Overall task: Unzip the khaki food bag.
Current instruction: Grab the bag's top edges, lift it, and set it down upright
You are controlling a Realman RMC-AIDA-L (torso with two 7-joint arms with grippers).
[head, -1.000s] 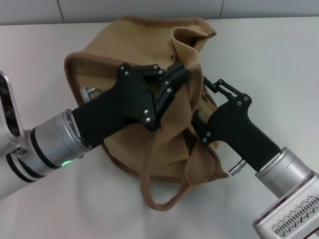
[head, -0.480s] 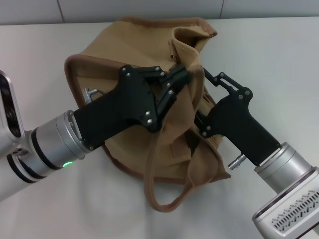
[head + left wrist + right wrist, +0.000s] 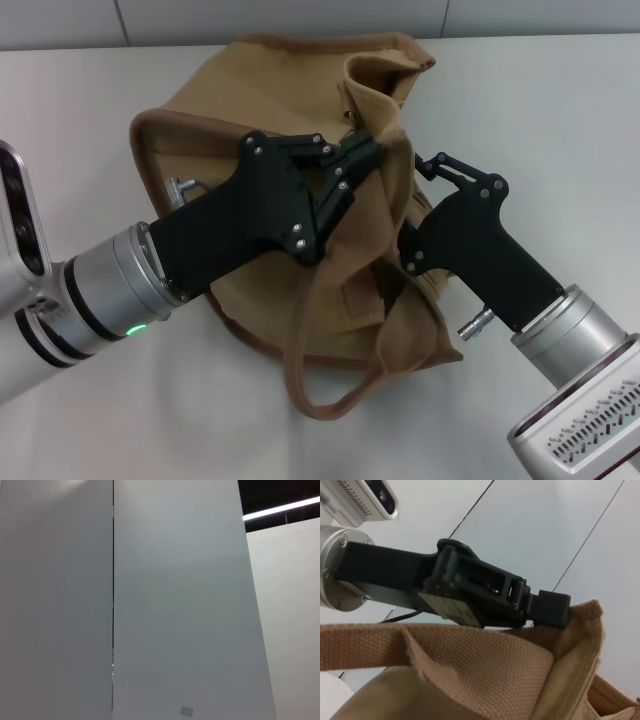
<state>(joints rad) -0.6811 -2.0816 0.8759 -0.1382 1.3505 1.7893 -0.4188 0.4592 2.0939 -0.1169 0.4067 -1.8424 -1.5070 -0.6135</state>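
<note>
Bag (image 3: 250, 120), khaki with brown piping, lies slumped on the white table (image 3: 560, 110), one strap (image 3: 330, 395) looping toward the robot. Left gripper (image 3: 372, 150) reaches over the bag, fingers clamped on a raised fold of canvas at the top; the right wrist view shows its fingertip (image 3: 551, 609) pressed to that fold. Right gripper (image 3: 405, 245) is pushed into the bag's right side, partly open, tips hidden in cloth, so whether it is closing cannot be told

left hand (image 3: 372, 152) reaches in from the left, clamped shut; right hand (image 3: 415, 210) angles toward it.
</note>
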